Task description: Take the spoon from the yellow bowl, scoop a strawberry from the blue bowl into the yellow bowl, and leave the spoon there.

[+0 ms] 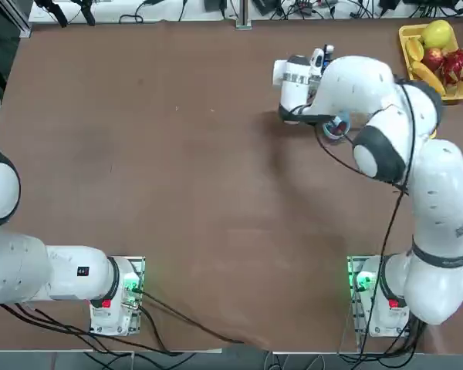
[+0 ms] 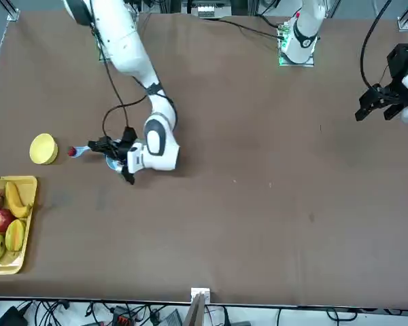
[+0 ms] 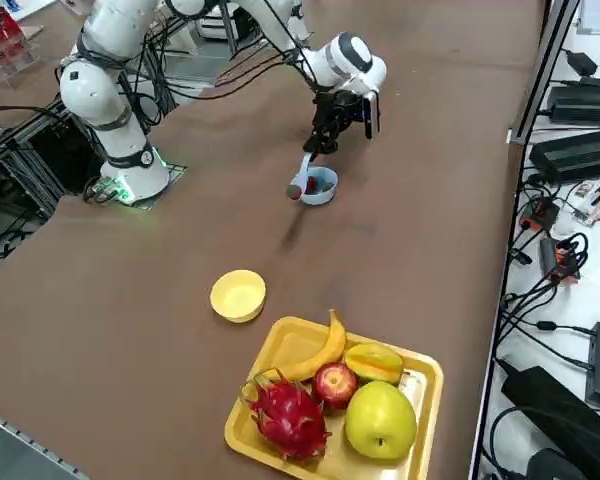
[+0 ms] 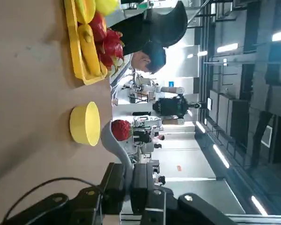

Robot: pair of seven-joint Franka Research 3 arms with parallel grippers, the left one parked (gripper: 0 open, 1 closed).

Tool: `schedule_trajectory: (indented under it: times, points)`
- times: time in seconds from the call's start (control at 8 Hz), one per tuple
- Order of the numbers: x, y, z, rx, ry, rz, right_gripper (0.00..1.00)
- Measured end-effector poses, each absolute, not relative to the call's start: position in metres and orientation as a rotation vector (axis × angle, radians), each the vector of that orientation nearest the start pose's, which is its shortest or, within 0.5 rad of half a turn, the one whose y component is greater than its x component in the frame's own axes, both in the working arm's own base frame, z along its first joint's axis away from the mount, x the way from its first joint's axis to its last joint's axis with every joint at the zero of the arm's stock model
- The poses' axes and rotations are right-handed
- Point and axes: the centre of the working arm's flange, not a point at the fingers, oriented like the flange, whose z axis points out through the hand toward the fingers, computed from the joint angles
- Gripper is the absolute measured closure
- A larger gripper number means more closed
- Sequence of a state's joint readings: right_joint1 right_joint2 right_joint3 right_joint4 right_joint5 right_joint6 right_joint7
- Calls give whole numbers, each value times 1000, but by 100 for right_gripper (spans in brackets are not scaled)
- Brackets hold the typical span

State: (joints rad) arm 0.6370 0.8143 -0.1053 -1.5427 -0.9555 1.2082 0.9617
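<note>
Right gripper (image 4: pixel 128 187) clamped shut on the short handle of the small pale blue-white plastic spoon (image 4: pixel 113 140), held above the table over the near rim of the small round light-blue bowl (image 3: pixel 320 186). One red strawberry (image 4: pixel 121 130) riding in the spoon's scoop (loose, nothing pinning it). Small round plain yellow bowl (image 3: pixel 238 295) sitting empty on the brown table (image 3: pixel 130 330), well apart from the blue bowl, between it and the rectangular yellow fruit tray (image 3: pixel 420 375).

Handling, as a judgement: spoon light and stiff, likely slick plastic, best gripped at the handle end as now; berry soft, rounded and prone to roll off if the scoop tilts or jerks, so level carrying called for.

Count: one spoon, one yellow bowl, one blue bowl, one strawberry on the spoon, something red also inside the blue bowl (number not clear), one tray.
</note>
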Motion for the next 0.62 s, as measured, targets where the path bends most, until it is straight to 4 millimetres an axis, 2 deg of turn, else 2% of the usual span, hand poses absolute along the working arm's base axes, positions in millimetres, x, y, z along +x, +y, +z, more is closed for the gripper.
schedule_trajectory:
  times: [0.38, 0.62]
  points:
    - [568, 159, 207, 1660, -120, -94, 89]
    - [567, 124, 203, 1679, -111, -112, 89]
